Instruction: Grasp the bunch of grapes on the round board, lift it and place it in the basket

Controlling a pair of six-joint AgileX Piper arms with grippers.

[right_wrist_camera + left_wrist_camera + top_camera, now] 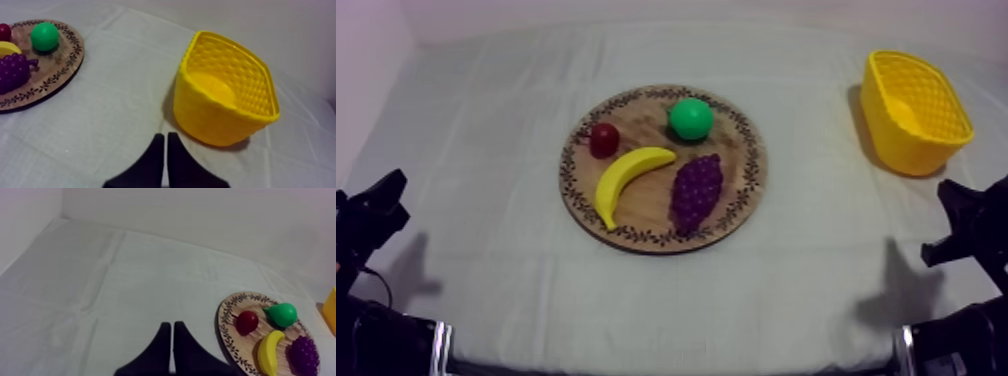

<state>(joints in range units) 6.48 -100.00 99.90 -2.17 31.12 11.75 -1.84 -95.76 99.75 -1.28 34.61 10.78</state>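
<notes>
left pincer [172,324], right pincer [165,135]: closed, empty. bunch of grapes [696,192] on wooden board [646,212]; yellow basket [215,114] ahead of right pincer.

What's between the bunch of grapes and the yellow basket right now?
Only the wooden board's rim and bare cloth separate the bunch of grapes from the yellow basket, as the top view shows.

the board [641,120] is lying mid-frame, the bunch of grapes [696,192] lying on its lower right; the basket [901,150] is standing upper right.

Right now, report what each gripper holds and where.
Nothing. Left gripper and right gripper are shut empty; the bunch of grapes lies on the wooden board.
</notes>
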